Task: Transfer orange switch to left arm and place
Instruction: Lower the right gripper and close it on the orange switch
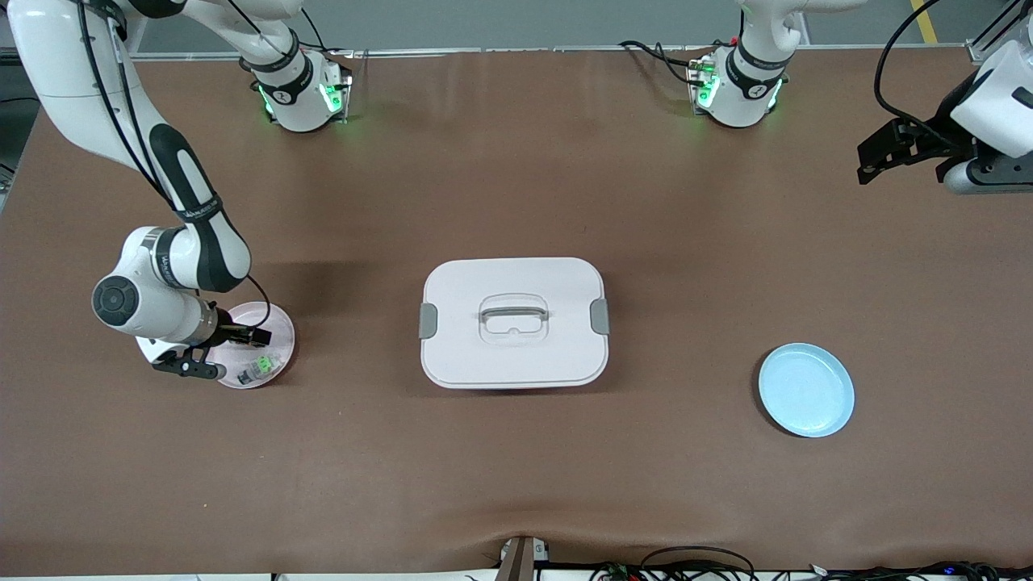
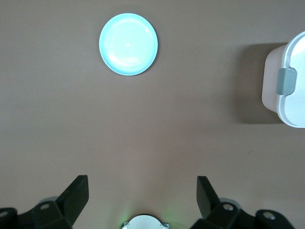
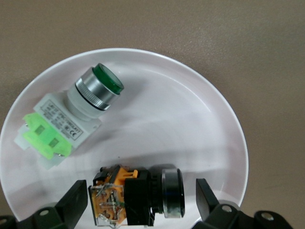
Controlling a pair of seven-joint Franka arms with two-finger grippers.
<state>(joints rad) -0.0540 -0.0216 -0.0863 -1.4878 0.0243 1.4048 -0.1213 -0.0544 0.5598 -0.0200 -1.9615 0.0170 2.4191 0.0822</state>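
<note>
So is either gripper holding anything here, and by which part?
Nothing is held. The right gripper is open around the orange switch on the pink plate, not yet closed; the left gripper waits open over bare table.

Nothing here can be read. The green push button (image 3: 71,119) on the pink plate (image 3: 190,129) carries a white label with small print, too fine to make out.

front: high, facing my bases | my right wrist: close over pale pink round plate (image 3: 209,119) | my left wrist: high over round light-blue plate (image 2: 128,44), shared with front (image 1: 806,390)
</note>
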